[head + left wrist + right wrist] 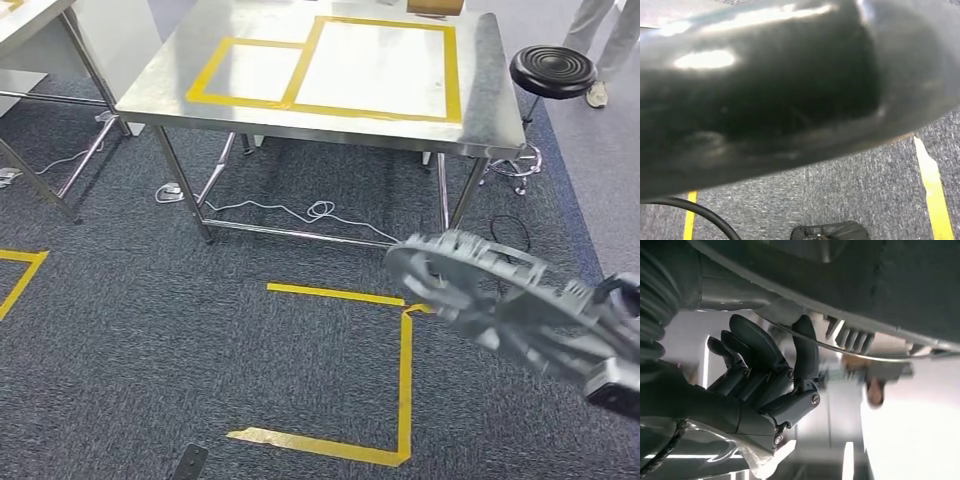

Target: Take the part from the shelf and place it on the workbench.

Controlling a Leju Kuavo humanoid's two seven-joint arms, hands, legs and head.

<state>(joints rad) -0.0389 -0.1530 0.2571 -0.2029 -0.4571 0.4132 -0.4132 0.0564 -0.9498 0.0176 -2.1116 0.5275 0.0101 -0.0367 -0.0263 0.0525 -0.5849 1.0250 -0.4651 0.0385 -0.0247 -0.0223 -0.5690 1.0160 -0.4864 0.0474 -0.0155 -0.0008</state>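
At ten to one o'clock ahead of me stands the steel workbench [483,110], its top marked with two yellow tape rectangles [253,72], and a black round stool [552,70] sits just beside it at two o'clock. At four o'clock my right hand [764,375] grips the grey metal part [490,300], fingers curled up against its underside, holding it over the carpet short of the workbench. Whether my left hand is open or closed I cannot tell.

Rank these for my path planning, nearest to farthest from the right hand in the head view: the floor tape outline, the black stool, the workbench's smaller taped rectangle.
From the right hand, holding the grey part:
1. Floor tape outline, on the carpet just left of it.
2. Black stool, ahead by the workbench's right end.
3. Smaller taped rectangle, on the workbench's far left side.
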